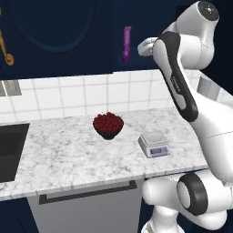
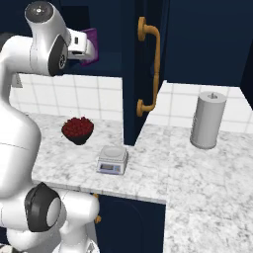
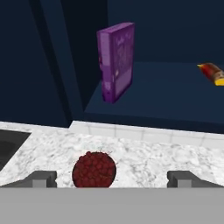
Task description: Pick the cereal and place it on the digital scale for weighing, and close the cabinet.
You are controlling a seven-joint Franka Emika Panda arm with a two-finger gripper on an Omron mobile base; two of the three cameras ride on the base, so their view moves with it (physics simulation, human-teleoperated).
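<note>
A kitchen is indicated: marble counter [image 1: 68, 150], tiled backsplash [image 1: 91, 93], apparently a sink [image 1: 9, 150], navy cabinet [image 2: 197, 39].

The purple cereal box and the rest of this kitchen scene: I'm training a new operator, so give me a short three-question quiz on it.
1. True or false: the flat purple cereal box stands upright on the shelf of the open dark navy wall cabinet.
2. What rests on the weighing platform of the light grey square digital scale? A) the cereal box B) nothing C) the bowl
3. Fill in: in the hand view, between the fingertips of the two-finger gripper, sits the dark bowl of red ____ on the white marble counter.

Key: 1 true; 2 B; 3 fruit.
</note>
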